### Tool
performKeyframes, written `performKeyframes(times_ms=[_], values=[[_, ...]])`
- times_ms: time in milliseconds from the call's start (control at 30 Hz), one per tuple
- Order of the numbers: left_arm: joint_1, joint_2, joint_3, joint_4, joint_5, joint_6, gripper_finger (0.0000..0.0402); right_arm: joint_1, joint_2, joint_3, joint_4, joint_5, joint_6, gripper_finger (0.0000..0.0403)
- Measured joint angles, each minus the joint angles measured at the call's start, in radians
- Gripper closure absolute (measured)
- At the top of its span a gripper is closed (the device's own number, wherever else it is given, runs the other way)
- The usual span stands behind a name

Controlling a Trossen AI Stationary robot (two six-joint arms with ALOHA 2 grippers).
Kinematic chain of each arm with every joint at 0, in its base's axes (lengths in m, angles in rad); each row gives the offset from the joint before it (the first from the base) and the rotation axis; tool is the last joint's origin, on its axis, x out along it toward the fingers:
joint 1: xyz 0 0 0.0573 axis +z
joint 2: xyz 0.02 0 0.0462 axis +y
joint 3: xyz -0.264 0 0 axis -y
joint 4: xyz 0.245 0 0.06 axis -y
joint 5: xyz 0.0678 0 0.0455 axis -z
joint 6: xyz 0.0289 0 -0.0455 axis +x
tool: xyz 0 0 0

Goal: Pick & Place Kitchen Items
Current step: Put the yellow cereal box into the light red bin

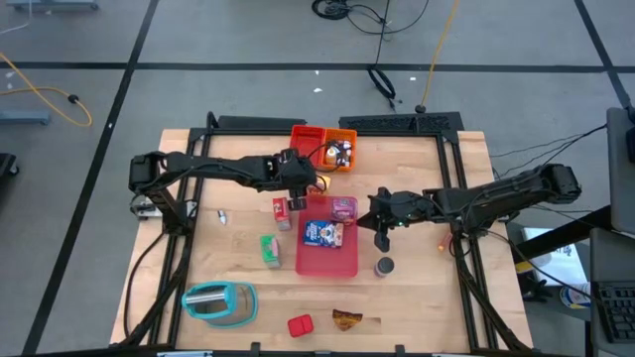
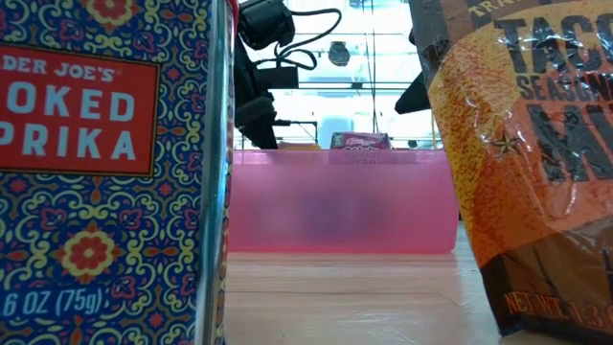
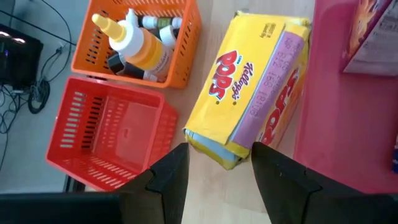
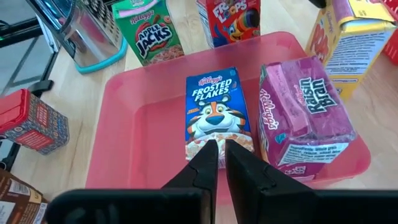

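If you advance the left end effector (image 3: 214, 171), open astride the yellow Pops box (image 3: 252, 93) beside the tray (image 3: 323, 143), the box may tip; the right end effector (image 4: 216, 163) hangs clenched and empty above the tray.

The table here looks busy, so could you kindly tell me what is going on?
Two arms are sorting small grocery boxes around a pink tray. The left tool straddles the end of a yellow Pops box lying beside the tray, near the red bin and orange bin. The right tool is shut over the tray, holding nothing, above the Frosted Flakes box and Raisin Bran box already inside.
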Motion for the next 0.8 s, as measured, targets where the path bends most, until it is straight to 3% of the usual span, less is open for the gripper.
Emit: performKeyframes(times_ms=[267,600,700,800], values=[[0.0,0.001,0.0,0.08,0.095,-0.023,0.0225,0.0,0.0,-0.052,0.101,-0.001,0.008,0.038],[0.0,0.064,0.002,0.123,0.069,-0.038,0.0231,0.0,0.0,-0.052,0.105,-0.001,0.017,0.0381],[0.002,0.086,0.003,0.133,0.062,-0.038,0.027,0.0,0.0,-0.052,0.106,-0.001,0.017,0.038],[0.0,0.093,0.004,0.127,0.072,-0.046,0.0343,0.0,0.0,-0.052,0.106,-0.001,0.017,0.0381]])
